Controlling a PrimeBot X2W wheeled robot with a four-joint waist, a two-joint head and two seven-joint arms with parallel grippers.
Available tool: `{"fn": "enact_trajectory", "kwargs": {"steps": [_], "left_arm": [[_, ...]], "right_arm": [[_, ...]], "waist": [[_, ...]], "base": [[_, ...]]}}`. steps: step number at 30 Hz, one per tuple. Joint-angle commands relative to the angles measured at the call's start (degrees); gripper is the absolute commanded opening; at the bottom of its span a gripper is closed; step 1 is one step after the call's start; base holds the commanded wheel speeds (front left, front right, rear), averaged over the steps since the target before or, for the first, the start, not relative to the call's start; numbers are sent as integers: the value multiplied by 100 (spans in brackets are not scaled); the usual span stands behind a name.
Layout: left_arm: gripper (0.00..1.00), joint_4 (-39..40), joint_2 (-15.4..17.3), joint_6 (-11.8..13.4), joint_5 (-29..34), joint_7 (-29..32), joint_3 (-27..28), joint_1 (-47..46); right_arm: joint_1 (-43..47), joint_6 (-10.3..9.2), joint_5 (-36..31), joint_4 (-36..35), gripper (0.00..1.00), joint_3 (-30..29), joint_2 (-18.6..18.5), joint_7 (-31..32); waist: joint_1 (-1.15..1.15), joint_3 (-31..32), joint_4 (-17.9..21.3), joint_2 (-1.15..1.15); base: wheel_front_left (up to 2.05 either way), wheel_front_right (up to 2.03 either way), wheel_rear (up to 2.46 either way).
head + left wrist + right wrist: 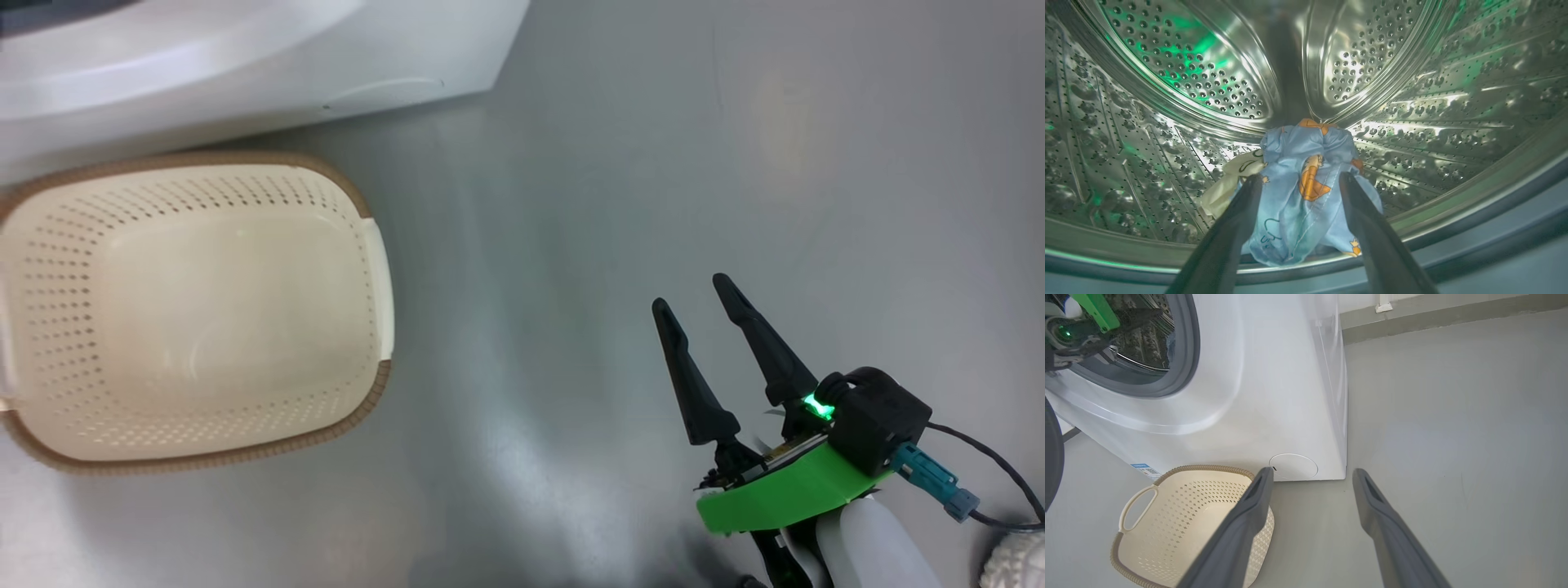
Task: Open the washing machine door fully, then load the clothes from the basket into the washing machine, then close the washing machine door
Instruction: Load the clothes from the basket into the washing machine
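Clothes (1306,163) rest on lower wall of drum (1208,61), just inside lip. Left hand (1300,177) straddles them, fingers apart, likely for release. Basket (384,269) empty. Right hand (690,291) spread, parked over floor (571,163), probably to keep opening clear.

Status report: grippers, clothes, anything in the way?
Left gripper open in washer drum, clothes between fingers. Right gripper open, empty, over floor. Basket empty. Clothes sit at drum's front lip.

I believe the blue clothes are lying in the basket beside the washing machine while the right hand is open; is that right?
Not quite. The head view shows the basket empty; the left wrist view shows the clothes inside the drum of the washing machine. The right hand is indeed open.
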State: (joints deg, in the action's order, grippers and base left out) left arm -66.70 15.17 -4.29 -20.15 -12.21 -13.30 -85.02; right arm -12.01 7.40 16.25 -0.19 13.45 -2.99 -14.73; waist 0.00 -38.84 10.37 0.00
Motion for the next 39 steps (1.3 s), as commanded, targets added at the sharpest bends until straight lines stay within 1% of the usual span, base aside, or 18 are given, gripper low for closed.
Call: {"fn": "enact_trajectory", "kwargs": {"steps": [1, 8, 13, 19, 28, 32, 39], "left_arm": [[100, 157, 211, 22, -89, -82, 60, 129], [100, 392, 64, 12, -257, -229, 161, 677], [100, 842, 60, 73, -390, -272, 341, 1269], [100, 1829, 54, 142, -434, -277, 555, 2215], [100, 3472, 132, 370, -289, -278, 656, 3960], [100, 4160, 213, 525, -244, -209, 632, 4744], [100, 5352, 298, 896, -235, -97, 710, 6137]], "right_arm": [[20, 9, -52, -94, 100, 78, 12, -27], [-50, 9, -125, -50, 100, -7, 12, -27], [-27, 9, -182, 7, 100, -93, 12, -27], [94, 9, -230, 85, 100, -89, 12, -27], [446, 9, -223, 178, 100, -102, 12, -27], [623, 9, -261, 209, 100, -95, 12, -27], [918, 9, -272, 251, 100, -90, 12, -27]], "waist": [[0, 213, -145, 0], [0, 536, -326, 0], [0, 884, -421, 0], [0, 1340, -504, 0], [0, 2125, -542, 0], [0, 2417, -566, 0], [0, 2912, -579, 0]], "base": [[0, 0, 0], [0, 0, 0], [0, 0, 0], [0, 0, 0], [0, 0, 0], [0, 0, 0], [0, 0, 0]]}}
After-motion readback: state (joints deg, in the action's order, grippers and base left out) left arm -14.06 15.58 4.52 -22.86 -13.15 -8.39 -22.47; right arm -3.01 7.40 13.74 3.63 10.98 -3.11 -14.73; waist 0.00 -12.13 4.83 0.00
